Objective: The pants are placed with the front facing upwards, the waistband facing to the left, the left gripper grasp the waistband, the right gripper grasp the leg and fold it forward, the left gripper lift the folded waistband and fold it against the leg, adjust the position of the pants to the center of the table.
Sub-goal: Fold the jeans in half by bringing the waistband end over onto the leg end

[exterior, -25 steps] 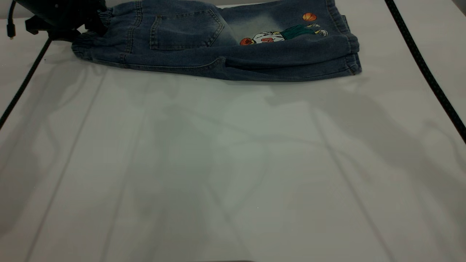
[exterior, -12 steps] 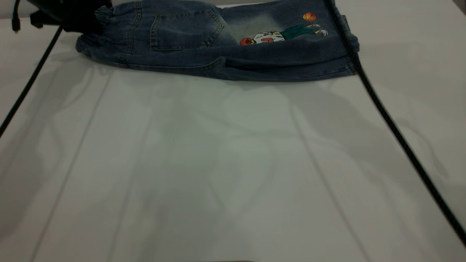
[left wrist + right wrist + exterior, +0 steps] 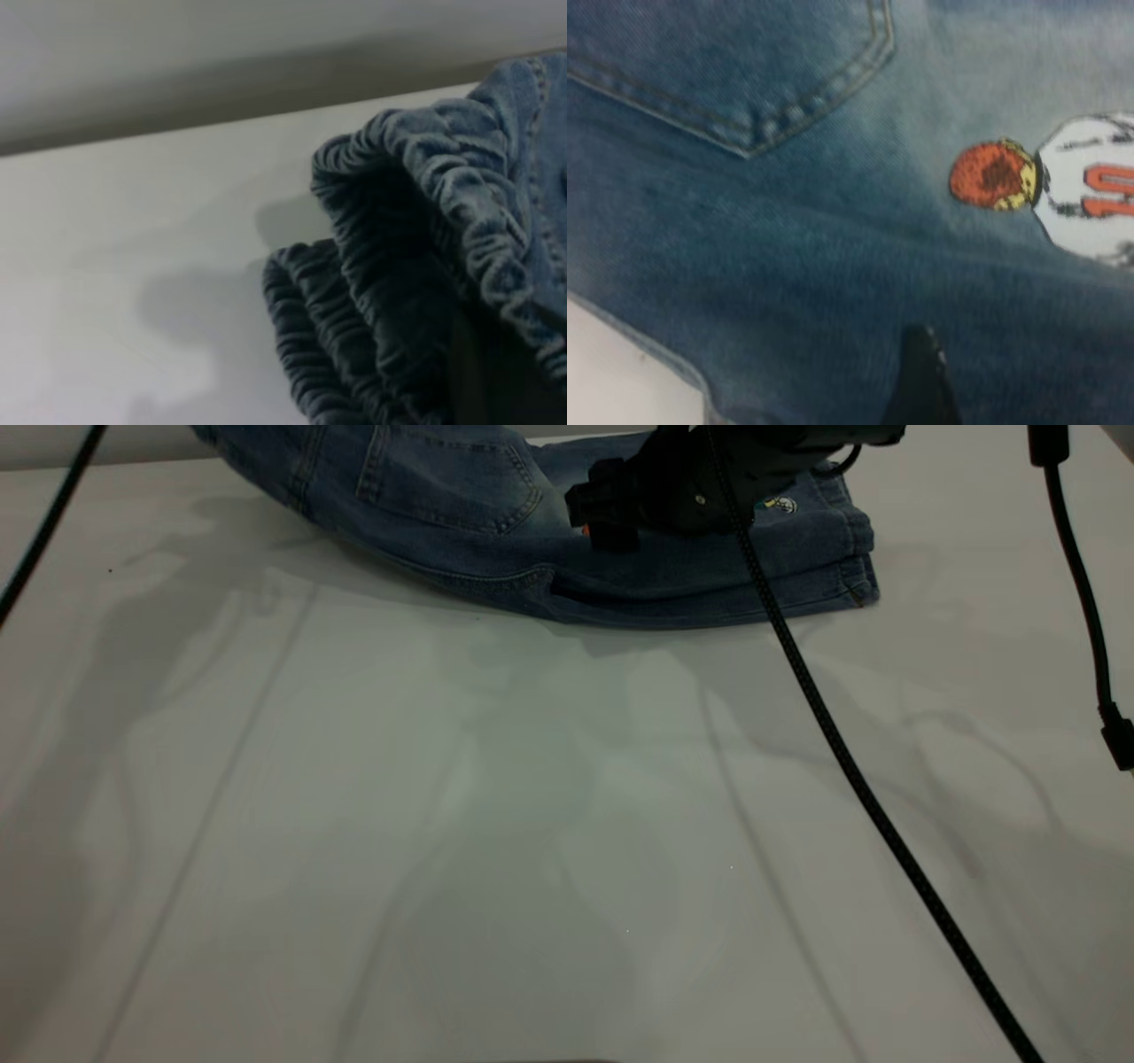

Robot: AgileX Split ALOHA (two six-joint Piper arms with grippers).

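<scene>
We see a broad pale counter point(image 3: 532, 824) carrying only the pants point(image 3: 691, 576), folded with the back side up at its far edge. Their hem end lies flat on the counter to the right of the right gripper's fingers point(image 3: 611, 514), while the waistband point(image 3: 425, 266) end rises clear of the surface. Three black cables point(image 3: 842, 744) cross above the counter.

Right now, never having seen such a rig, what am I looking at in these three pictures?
Two robot arms work at a white table. The wide picture faces them from outside; the other two come from cameras on each arm's wrist. Small denim pants lie at the far edge. The right gripper hangs over the leg, by a basketball cartoon. The left wrist picture shows the ruffled waistband raised off the table, presumably held by the left gripper, itself out of view.
</scene>
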